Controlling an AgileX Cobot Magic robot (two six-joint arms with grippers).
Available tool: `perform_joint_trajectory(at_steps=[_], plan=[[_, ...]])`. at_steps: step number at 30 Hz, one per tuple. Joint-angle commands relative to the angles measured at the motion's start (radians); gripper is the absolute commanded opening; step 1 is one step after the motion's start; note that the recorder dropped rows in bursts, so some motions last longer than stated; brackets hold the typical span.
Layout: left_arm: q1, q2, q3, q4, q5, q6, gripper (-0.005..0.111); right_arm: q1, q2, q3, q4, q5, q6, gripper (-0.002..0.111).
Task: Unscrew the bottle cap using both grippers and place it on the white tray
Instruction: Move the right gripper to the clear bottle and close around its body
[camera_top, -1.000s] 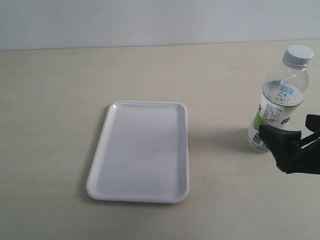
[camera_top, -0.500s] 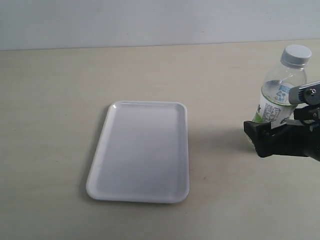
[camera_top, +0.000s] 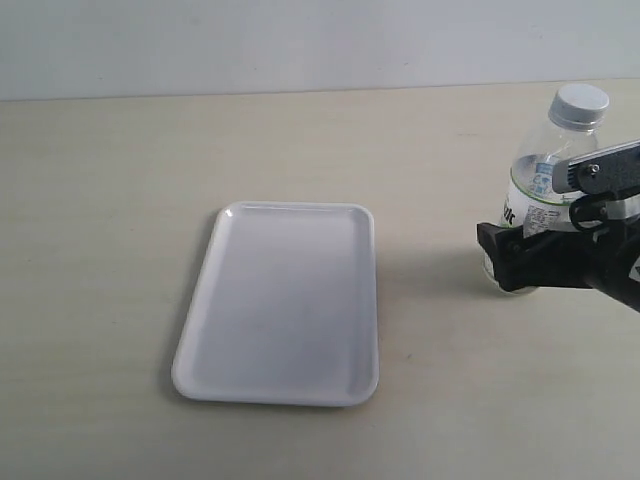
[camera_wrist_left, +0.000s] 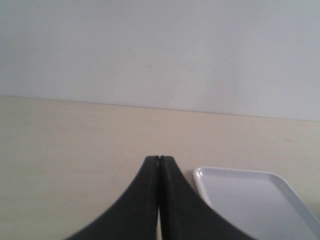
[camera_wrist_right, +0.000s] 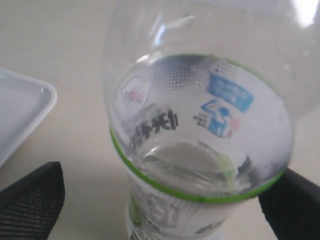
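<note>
The bottle (camera_top: 533, 178) stands at the right of the table, leaning slightly right, with the white bottle cap (camera_top: 580, 103) screwed on its neck. My right gripper (camera_top: 514, 262) is open and straddles its lower labelled body. In the right wrist view the bottle (camera_wrist_right: 200, 150) fills the space between the fingers; one finger (camera_wrist_right: 31, 200) stands apart from it and the other (camera_wrist_right: 292, 202) is at its side. The white tray (camera_top: 285, 300) lies flat left of the bottle. My left gripper (camera_wrist_left: 159, 160) is shut on nothing, well above the table next to the tray's corner (camera_wrist_left: 250, 200). It does not show in the exterior view.
A pale wall runs along the far edge of the beige table (camera_top: 110, 250). A corner of the tray (camera_wrist_right: 20, 110) shows beside the bottle in the right wrist view. Bare table lies between tray and bottle.
My right gripper has come down and moved left from the table's right edge to surround the bottle's lower body. The bottle has shifted slightly left.
</note>
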Motion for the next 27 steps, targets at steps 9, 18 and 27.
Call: perform_joint_trajectory(at_steps=[9, 18, 27], plan=[[-0.004, -0.005, 0.000, 0.005, -0.001, -0.001, 0.000, 0.002, 0.005, -0.005, 0.036, -0.046, -0.010, 0.100], [-0.004, -0.005, 0.000, 0.005, -0.001, -0.001, 0.000, 0.002, 0.005, -0.005, 0.029, -0.062, -0.020, 0.100], [-0.004, -0.005, 0.000, 0.005, -0.001, -0.001, 0.000, 0.002, 0.005, -0.005, 0.083, -0.068, -0.047, 0.100]])
